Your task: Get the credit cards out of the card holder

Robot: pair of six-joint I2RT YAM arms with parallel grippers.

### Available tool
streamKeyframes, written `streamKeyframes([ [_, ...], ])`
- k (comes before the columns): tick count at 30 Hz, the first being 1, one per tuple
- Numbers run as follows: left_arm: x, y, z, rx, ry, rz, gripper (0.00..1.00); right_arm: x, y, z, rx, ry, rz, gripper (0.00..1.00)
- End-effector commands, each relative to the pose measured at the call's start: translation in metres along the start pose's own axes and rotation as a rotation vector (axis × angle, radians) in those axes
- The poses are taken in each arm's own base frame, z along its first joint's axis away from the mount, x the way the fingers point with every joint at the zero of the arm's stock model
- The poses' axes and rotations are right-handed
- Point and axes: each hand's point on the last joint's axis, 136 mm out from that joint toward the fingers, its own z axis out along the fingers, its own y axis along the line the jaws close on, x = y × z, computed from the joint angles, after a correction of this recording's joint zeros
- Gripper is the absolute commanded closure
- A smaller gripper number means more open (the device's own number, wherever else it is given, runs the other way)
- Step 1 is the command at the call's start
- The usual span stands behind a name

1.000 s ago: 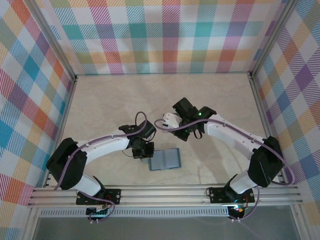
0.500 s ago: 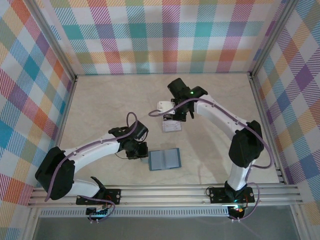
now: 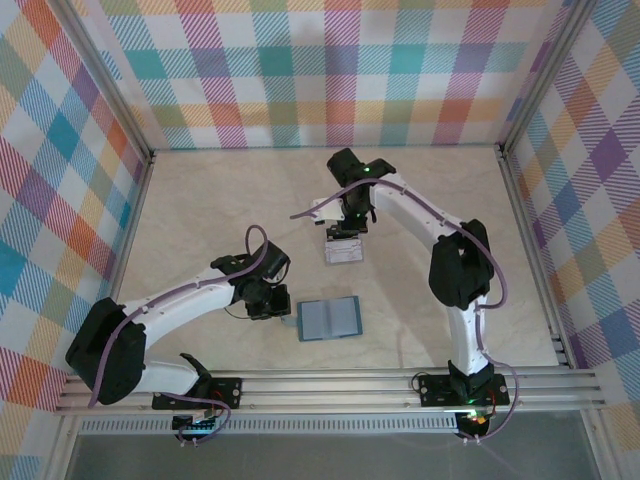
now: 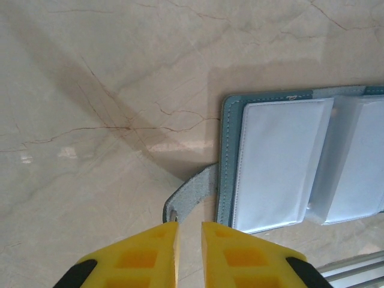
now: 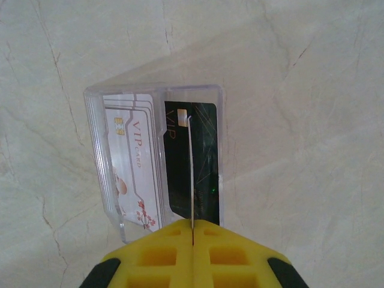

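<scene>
The card holder (image 3: 330,318), a teal wallet, lies open on the table with its pale pockets (image 4: 279,162) up and its strap tab (image 4: 192,192) sticking out left. My left gripper (image 4: 190,225) (image 3: 280,308) hovers just off that tab, jaws slightly apart with nothing between them. Farther back, my right gripper (image 5: 192,225) (image 3: 345,228) is shut on a thin card, seen edge-on, above a clear plastic box on the table. Inside the box sit two other credit cards, a white one (image 5: 129,162) and a black one (image 5: 207,156).
Bare marble tabletop (image 3: 200,220) surrounds both arms. Plaid walls enclose the back and both sides, and an aluminium rail (image 3: 330,385) runs along the near edge just below the wallet.
The right arm has swung back and left, carrying a card away from the wallet to the clear box. My left gripper has drawn slightly left off the wallet's edge, and its jaws have parted a little.
</scene>
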Motion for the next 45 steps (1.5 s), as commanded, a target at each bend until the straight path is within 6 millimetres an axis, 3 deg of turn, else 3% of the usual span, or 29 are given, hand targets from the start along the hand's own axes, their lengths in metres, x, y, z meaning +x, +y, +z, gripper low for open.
streamKeyframes([
  [1,0.005,0.009,-0.002,-0.013,0.007,-0.011,0.82,-0.001,0.003,-0.001,-0.042,-0.012,-0.024,0.99],
  [12,0.004,0.012,0.000,-0.012,0.013,-0.019,0.82,-0.003,0.008,0.010,-0.098,-0.012,-0.023,0.93],
  [17,0.004,0.012,0.001,-0.013,0.013,-0.019,0.82,0.001,-0.009,0.012,-0.023,0.020,-0.009,0.76],
  [21,0.004,0.013,0.002,-0.013,0.015,-0.022,0.82,0.000,-0.023,0.007,0.047,0.024,0.004,0.72],
  [28,0.000,0.014,0.000,-0.022,-0.002,-0.021,0.80,-0.004,-0.024,-0.006,0.091,-0.021,0.055,0.69],
  [31,-0.008,0.015,-0.005,-0.036,-0.031,-0.010,0.76,-0.005,-0.026,-0.016,0.144,-0.067,0.117,0.60],
  [35,-0.019,0.012,-0.013,-0.025,-0.069,-0.002,0.67,0.001,-0.023,-0.029,0.227,-0.121,0.219,0.34],
  [40,-0.040,0.013,-0.027,-0.004,-0.138,-0.017,0.46,0.022,-0.008,-0.043,0.306,-0.153,0.358,0.04],
  [44,-0.059,0.027,-0.035,-0.068,-0.202,-0.022,0.26,0.048,0.008,-0.046,0.347,-0.166,0.493,0.00],
  [45,-0.065,0.031,-0.036,-0.085,-0.214,-0.029,0.10,0.056,0.012,-0.047,0.356,-0.170,0.533,0.00],
])
